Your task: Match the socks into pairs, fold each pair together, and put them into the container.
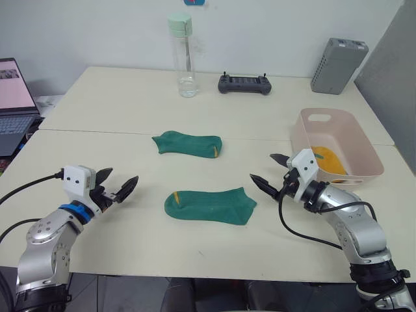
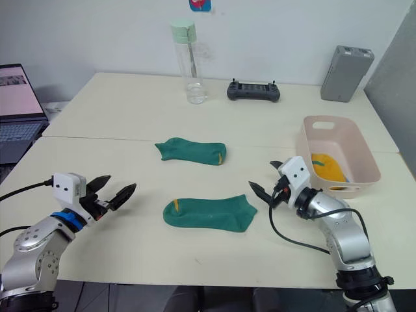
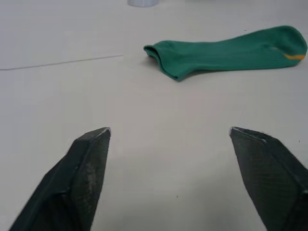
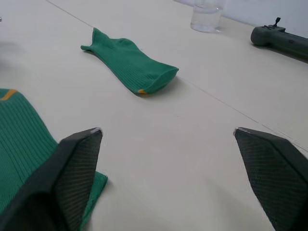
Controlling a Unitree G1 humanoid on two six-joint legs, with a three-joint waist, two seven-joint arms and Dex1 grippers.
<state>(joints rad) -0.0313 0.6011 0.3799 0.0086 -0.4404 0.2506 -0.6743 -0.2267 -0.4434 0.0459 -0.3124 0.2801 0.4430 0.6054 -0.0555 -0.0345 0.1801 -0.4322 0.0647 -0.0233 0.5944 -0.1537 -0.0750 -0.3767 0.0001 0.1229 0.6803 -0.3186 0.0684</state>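
Note:
Two dark green socks lie flat and apart on the table: the far sock (image 1: 188,143) near the middle and the near sock (image 1: 209,205) closer to the front edge. The pale pink container (image 1: 336,151) stands at the right, with a mustard-yellow sock (image 1: 326,160) inside. My left gripper (image 1: 117,184) hovers open over bare table, left of the near sock. My right gripper (image 1: 272,171) is open just right of the near sock, between it and the container. The far sock (image 3: 226,50) lies ahead of my left fingers, and the near sock (image 4: 21,144) sits beside one right finger.
At the back stand a clear bottle with a pale green cap (image 1: 184,57), a dark controller (image 1: 244,83) and a grey ribbed box (image 1: 338,65). A laptop (image 1: 14,104) sits off the table's left side. A seam (image 1: 130,132) runs across the tabletop.

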